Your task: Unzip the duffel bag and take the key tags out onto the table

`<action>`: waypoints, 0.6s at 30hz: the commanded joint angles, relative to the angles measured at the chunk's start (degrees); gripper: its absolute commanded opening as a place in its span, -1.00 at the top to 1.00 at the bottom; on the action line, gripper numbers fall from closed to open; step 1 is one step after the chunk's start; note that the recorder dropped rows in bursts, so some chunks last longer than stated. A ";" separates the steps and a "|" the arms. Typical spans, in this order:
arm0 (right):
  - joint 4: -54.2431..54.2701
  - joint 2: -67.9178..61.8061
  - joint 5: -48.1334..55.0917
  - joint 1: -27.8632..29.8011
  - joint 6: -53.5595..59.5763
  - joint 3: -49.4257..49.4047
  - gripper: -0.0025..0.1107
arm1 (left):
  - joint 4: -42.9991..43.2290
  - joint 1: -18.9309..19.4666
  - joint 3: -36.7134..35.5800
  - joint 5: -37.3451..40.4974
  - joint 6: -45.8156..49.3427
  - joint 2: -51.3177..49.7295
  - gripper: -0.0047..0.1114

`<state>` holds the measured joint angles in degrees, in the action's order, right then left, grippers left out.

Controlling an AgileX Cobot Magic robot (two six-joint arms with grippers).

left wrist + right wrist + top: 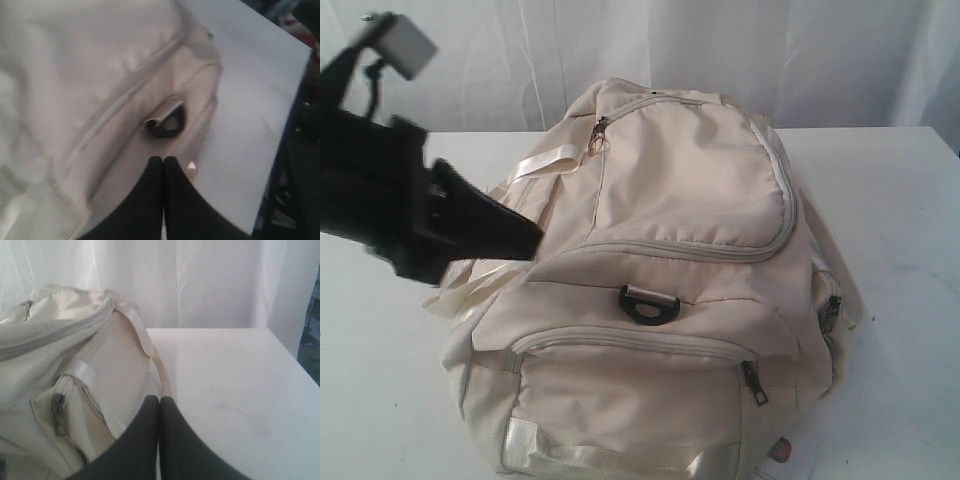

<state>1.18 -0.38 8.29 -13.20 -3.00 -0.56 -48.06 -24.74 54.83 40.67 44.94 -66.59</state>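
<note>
The cream duffel bag (pixel 660 290) lies zipped on the white table (pixel 900 250), with a black D-ring (pixel 648 303) on its front and a metal zipper pull (pixel 599 131) at the top. My left gripper (pixel 532 240) is shut and empty, its tips hovering at the bag's left side; in the left wrist view the left gripper (pixel 163 160) points at the D-ring (pixel 167 122). My right gripper (pixel 159 400) is shut and empty, beside the bag's end pocket (pixel 75 405) and a strap (pixel 160 370). It is out of the exterior view. The key tags are hidden.
White curtains (pixel 720 50) hang behind the table. Loose strap handles (pixel 480 290) trail off the bag's left side. A small red object (pixel 781 450) peeks from under the bag's front right corner. The table's edge (pixel 280 145) drops off near the left arm.
</note>
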 commanded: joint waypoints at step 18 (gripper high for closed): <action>-0.14 0.38 -17.25 -0.16 -0.29 0.56 0.96 | 33.82 -23.35 6.93 -7.09 -0.64 -17.18 -0.25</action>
<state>1.18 -0.38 -6.62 -13.20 -3.00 -0.45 -17.06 -47.75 61.58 34.44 45.22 -81.98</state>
